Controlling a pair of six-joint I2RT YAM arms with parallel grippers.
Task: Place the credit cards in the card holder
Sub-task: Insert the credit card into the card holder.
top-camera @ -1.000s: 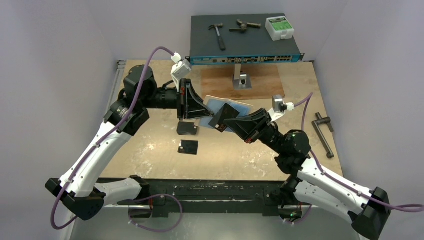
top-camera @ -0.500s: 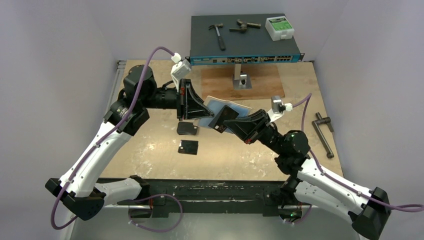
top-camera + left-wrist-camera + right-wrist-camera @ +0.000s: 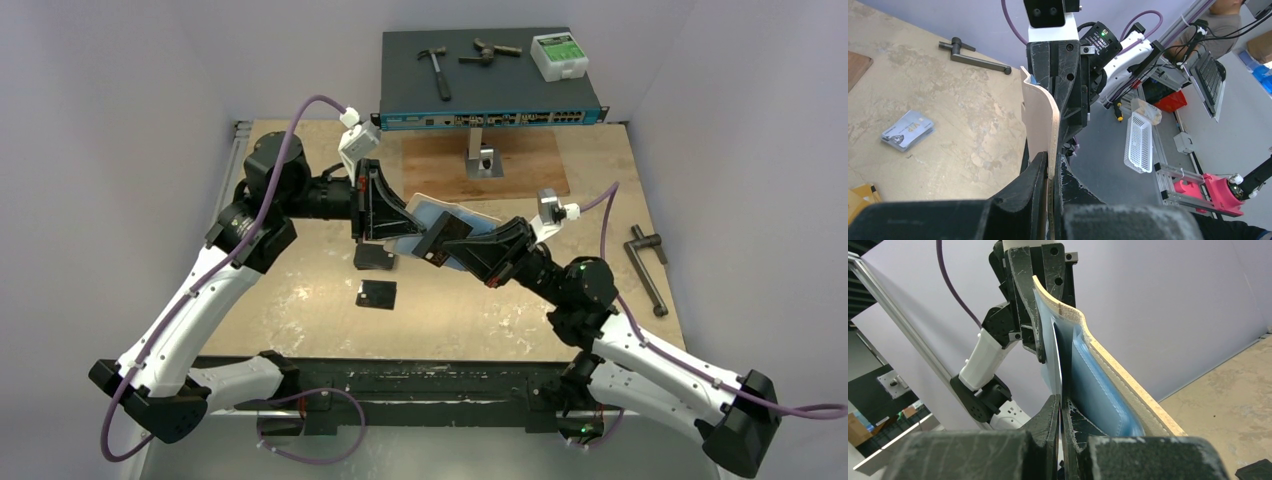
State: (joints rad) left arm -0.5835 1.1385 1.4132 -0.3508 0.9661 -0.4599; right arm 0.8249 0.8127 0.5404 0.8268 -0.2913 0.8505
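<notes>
**Card holder (image 3: 452, 212) aloft between the two arms, one card (image 3: 1050, 365) at its mouth**

Above the table (image 3: 300, 300), the left gripper (image 3: 1050, 172) is clamped on the holder's tan outer wall. It holds the holder open in the air with the blue pockets (image 3: 1098, 390) facing the right arm. The right gripper (image 3: 1060, 410) is closed on the near edge of the black card. The card's long axis runs across the fingertips. Its face is almost parallel to the pockets and just beside them — a dark gap shows between. Whether its leading edge sits inside a slot I cannot tell. The next push likely depends on keeping that edge in line with the slot. More cards (image 3: 907, 131) lie stacked on the table.
</notes>
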